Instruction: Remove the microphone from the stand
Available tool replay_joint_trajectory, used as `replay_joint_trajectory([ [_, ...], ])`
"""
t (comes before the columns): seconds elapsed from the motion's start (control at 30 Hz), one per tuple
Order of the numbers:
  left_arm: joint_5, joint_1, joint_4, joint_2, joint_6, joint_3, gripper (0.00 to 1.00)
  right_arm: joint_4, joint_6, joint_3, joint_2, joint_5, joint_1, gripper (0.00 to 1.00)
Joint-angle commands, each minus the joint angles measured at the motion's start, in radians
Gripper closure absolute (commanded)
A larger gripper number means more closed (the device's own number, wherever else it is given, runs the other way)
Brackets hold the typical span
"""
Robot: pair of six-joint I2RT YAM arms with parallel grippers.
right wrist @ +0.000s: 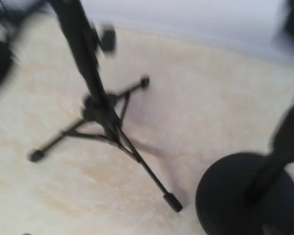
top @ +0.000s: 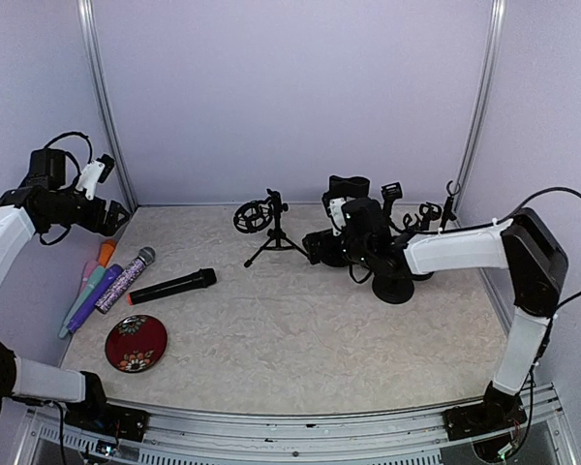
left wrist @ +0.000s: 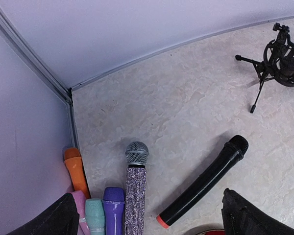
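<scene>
A black tripod stand point(top: 275, 239) with a round shock-mount ring point(top: 253, 216) stands at the back middle; the ring looks empty. It also shows in the left wrist view point(left wrist: 278, 58) and, blurred, in the right wrist view point(right wrist: 102, 105). A black microphone point(top: 173, 286) lies flat on the table to the left, seen also in the left wrist view point(left wrist: 204, 181). My left gripper point(top: 112, 215) is raised at the far left, open and empty, its fingers point(left wrist: 247, 215) wide apart. My right gripper point(top: 321, 248) is just right of the tripod; its jaws are hidden.
A glitter microphone point(left wrist: 135, 188) lies with orange point(left wrist: 76, 171), teal and purple ones by the left wall. A red plate point(top: 136, 342) sits at the front left. A round-base stand point(top: 395, 286) is under my right arm. More stands point(top: 428, 211) crowd the back right.
</scene>
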Motion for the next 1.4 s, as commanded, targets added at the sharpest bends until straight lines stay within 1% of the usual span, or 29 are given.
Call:
replay_joint_trajectory([
  [0.0, 0.000, 0.007, 0.086, 0.003, -0.057, -0.043, 0.01, 0.023, -0.026, -0.119, -0.222, 0.069, 0.046, 0.00],
  [0.07, 0.023, 0.007, 0.104, 0.002, -0.063, -0.064, 0.01, -0.019, -0.014, -0.166, -0.326, 0.086, 0.048, 0.00],
  [0.17, 0.045, 0.006, 0.196, -0.033, -0.082, -0.145, 0.01, -0.085, -0.028, -0.254, -0.467, 0.090, 0.047, 0.00],
  [0.23, 0.076, 0.007, 0.250, -0.053, -0.090, -0.209, 0.01, -0.146, -0.039, -0.299, -0.532, 0.085, 0.044, 0.00],
  [0.3, 0.123, 0.005, 0.281, -0.059, -0.099, -0.250, 0.01, -0.213, -0.015, -0.350, -0.581, 0.091, 0.034, 0.00],
  [0.43, 0.166, 0.004, 0.339, -0.037, -0.119, -0.315, 0.01, -0.299, 0.032, -0.475, -0.706, 0.155, 0.018, 0.00],
  [0.5, 0.162, 0.003, 0.384, -0.027, -0.122, -0.358, 0.01, -0.311, 0.058, -0.537, -0.770, 0.164, -0.008, 0.00],
  [0.57, 0.161, 0.004, 0.469, -0.028, -0.121, -0.420, 0.01, -0.280, 0.064, -0.594, -0.817, 0.117, -0.059, 0.00],
  [0.63, 0.169, 0.002, 0.569, -0.032, -0.128, -0.494, 0.01, -0.267, 0.068, -0.617, -0.822, 0.098, -0.120, 0.00],
  [0.7, 0.187, 0.002, 0.671, -0.033, -0.130, -0.566, 0.01, -0.254, 0.056, -0.615, -0.803, 0.127, -0.159, 0.00],
  [0.77, 0.203, -0.002, 0.755, -0.021, -0.137, -0.617, 0.01, -0.204, 0.024, -0.632, -0.797, 0.196, -0.176, 0.00],
  [0.83, 0.226, -0.003, 0.825, 0.013, -0.151, -0.647, 0.01, -0.079, -0.023, -0.696, -0.808, 0.254, -0.195, 0.00],
  [0.9, 0.238, -0.012, 0.897, 0.051, -0.165, -0.667, 0.01, 0.071, -0.077, -0.776, -0.830, 0.268, -0.231, 0.00],
  [0.97, 0.221, -0.028, 0.979, 0.078, -0.179, -0.686, 0.01, 0.179, -0.121, -0.832, -0.840, 0.269, -0.280, 0.00],
  [1.03, 0.185, -0.040, 1.068, 0.097, -0.198, -0.724, 0.01, 0.227, -0.138, -0.844, -0.820, 0.281, -0.332, 0.00],
  [1.13, 0.153, -0.045, 1.252, 0.118, -0.216, -0.802, 0.01, 0.222, -0.119, -0.807, -0.745, 0.300, -0.399, 0.00],
  [1.17, 0.155, -0.043, 1.315, 0.125, -0.219, -0.829, 0.01, 0.249, -0.131, -0.803, -0.725, 0.307, -0.412, 0.00],
  [1.27, 0.157, -0.030, 1.581, 0.164, -0.234, -0.922, 0.01, 0.415, -0.190, -0.826, -0.685, 0.315, -0.444, 0.00],
  [1.3, 0.152, -0.029, 1.632, 0.183, -0.256, -0.932, 0.01, 0.455, -0.208, -0.830, -0.676, 0.316, -0.457, 0.00],
  [1.33, 0.138, -0.028, 1.619, 0.194, -0.270, -0.918, 0.01, 0.487, -0.224, -0.833, -0.662, 0.314, -0.472, 0.00],
  [1.37, 0.131, -0.028, 1.642, 0.210, -0.302, -0.911, 0.01, 0.530, -0.245, -0.843, -0.633, 0.306, -0.489, 0.00],
])
